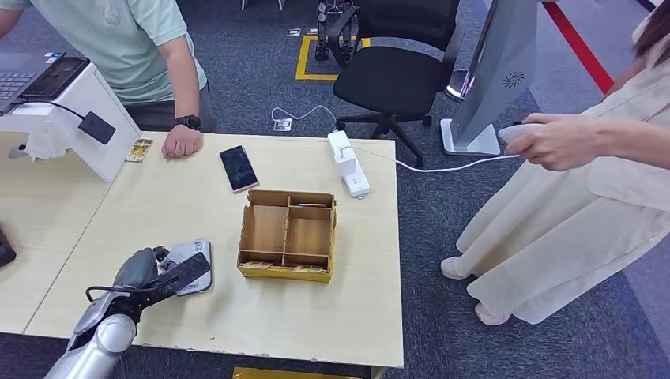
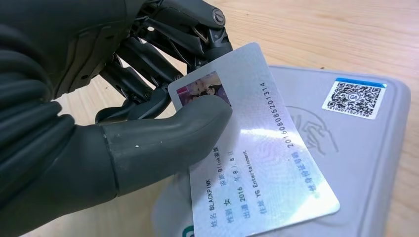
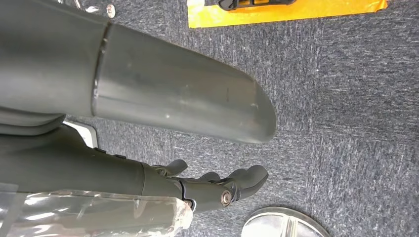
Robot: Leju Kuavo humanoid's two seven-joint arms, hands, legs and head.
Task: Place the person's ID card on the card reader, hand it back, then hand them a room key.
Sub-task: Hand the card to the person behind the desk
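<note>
My left hand (image 1: 142, 272) pinches the ID card (image 2: 262, 163) between thumb and fingers, at the table's front left. In the left wrist view the white card, with its small photo and printed text, is tilted just over the grey card reader (image 2: 365, 148), which carries a QR sticker. From the head view the card reader (image 1: 192, 253) lies flat on the table under the card (image 1: 183, 275). My right hand (image 3: 207, 182) hangs beside my body above grey carpet, fingers apart and holding nothing. A wooden compartment box (image 1: 287, 234) holds gold cards (image 1: 272, 270) along its front slot.
A person in a green shirt rests a hand (image 1: 182, 142) on the table's far edge, beside a small card (image 1: 139, 150). A phone (image 1: 238, 168) and a white power strip (image 1: 348, 164) lie behind the box. Another person (image 1: 569, 142) stands at the right, holding a white device.
</note>
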